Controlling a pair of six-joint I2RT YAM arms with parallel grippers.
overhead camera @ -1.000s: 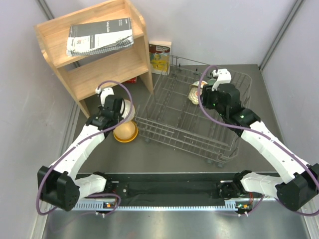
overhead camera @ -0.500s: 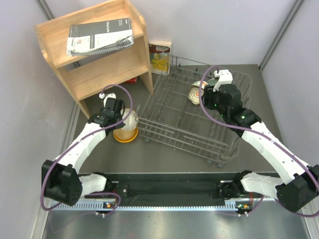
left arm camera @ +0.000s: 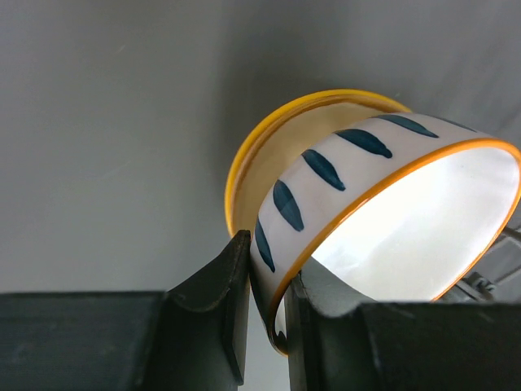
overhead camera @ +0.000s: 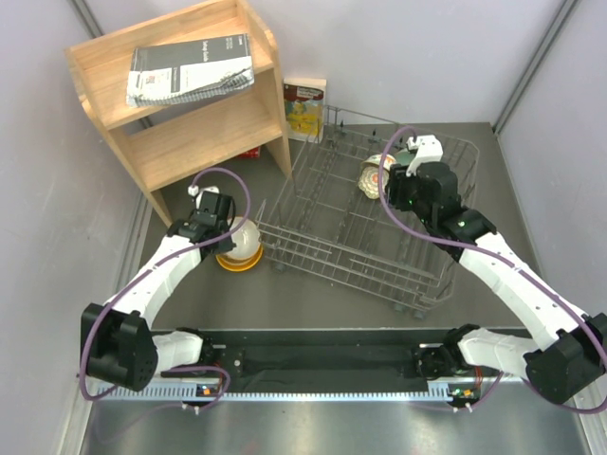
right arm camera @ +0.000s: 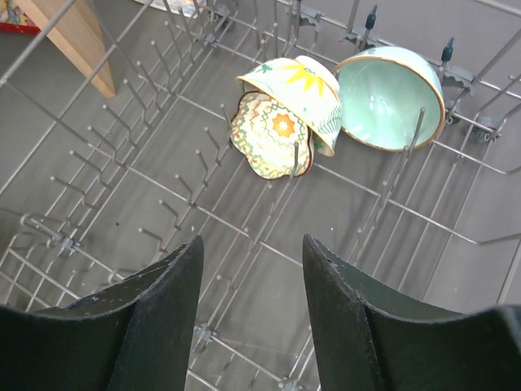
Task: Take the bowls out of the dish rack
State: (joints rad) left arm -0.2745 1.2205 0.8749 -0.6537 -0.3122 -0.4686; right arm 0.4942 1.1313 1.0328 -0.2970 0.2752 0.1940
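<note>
My left gripper (left arm camera: 269,318) is shut on the rim of the white bowl with dark stripes (left arm camera: 391,204), one finger inside and one outside. The bowl is tilted just over the orange-yellow bowl (left arm camera: 269,147), which sits on the table left of the dish rack (overhead camera: 313,248). From above, the striped bowl (overhead camera: 247,234) overlaps the orange-yellow one (overhead camera: 237,259). My right gripper (right arm camera: 252,269) hangs open over the rack's tines with nothing in it. Ahead of it in the rack lean two patterned cream bowls (right arm camera: 285,114) and a pale teal-green bowl (right arm camera: 389,98).
A wooden shelf (overhead camera: 204,118) with a spiral-bound manual (overhead camera: 190,68) stands at the back left, close to the rack's left corner. A small booklet (overhead camera: 304,109) leans behind the rack. Grey walls close in on the left and right.
My left gripper has come down and toward me with the striped bowl, which is now low over the orange-yellow bowl. The right arm has barely moved.
</note>
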